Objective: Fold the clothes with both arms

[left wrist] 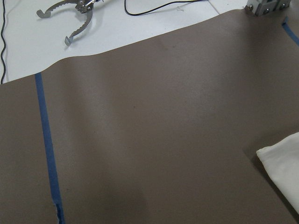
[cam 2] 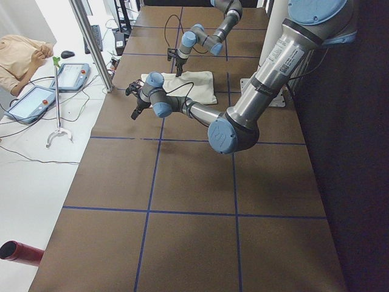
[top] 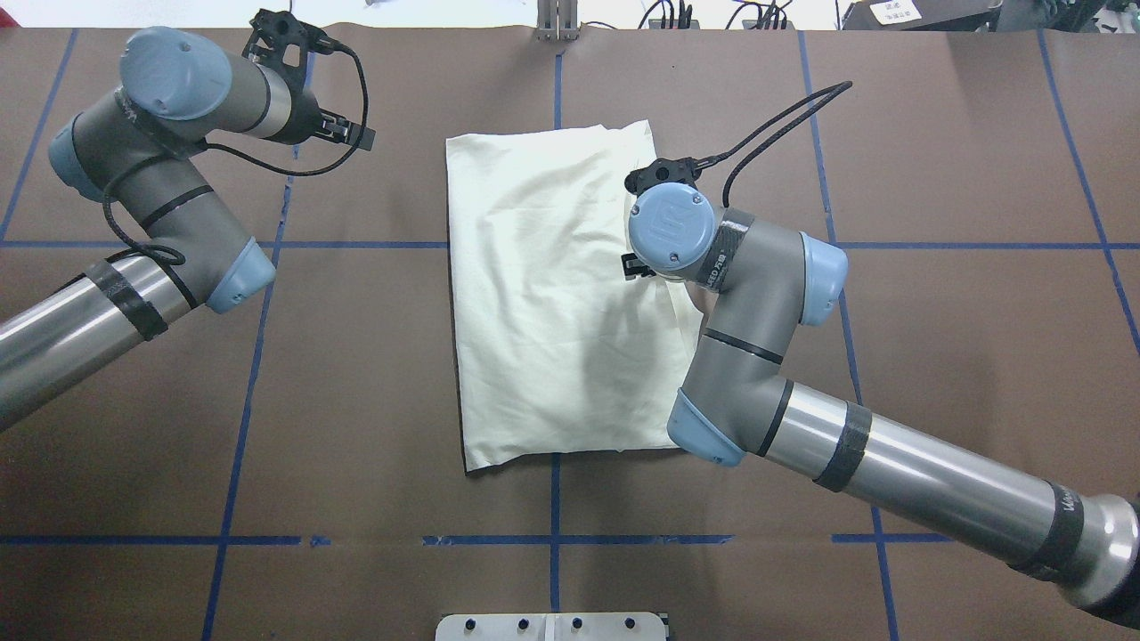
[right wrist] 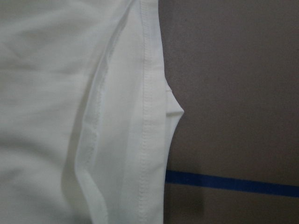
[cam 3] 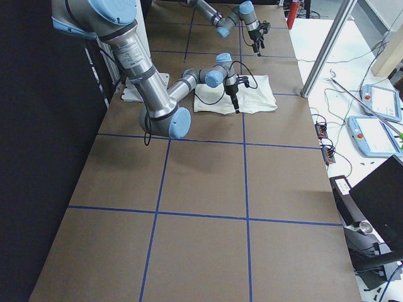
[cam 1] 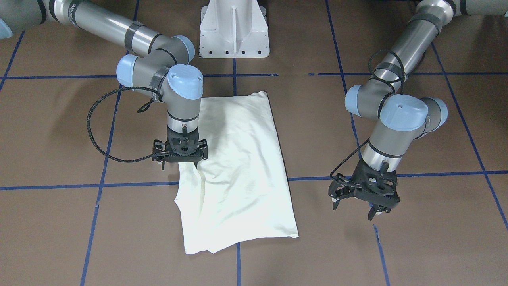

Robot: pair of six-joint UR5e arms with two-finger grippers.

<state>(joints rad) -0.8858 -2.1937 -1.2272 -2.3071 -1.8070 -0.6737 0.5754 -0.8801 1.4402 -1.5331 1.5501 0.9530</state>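
The cream shirt (cam 1: 238,167) lies folded into a long rectangle on the brown table, plain side up; its print is hidden. It also shows in the overhead view (top: 543,294). My right gripper (cam 1: 179,162) points straight down at the shirt's side edge, jaws spread, fingertips at the fabric. The right wrist view shows a hemmed edge with a seam fold (right wrist: 149,116) beside bare table. My left gripper (cam 1: 354,209) hangs open and empty above bare table, well off the shirt's other side (top: 312,85). The left wrist view catches only a shirt corner (left wrist: 285,172).
The white pedestal (cam 1: 234,31) stands at the table's robot side. Blue tape lines (cam 1: 238,254) grid the brown table. The table's far edge, with a metal tool (left wrist: 70,18) on the floor beyond it, is close to the left gripper.
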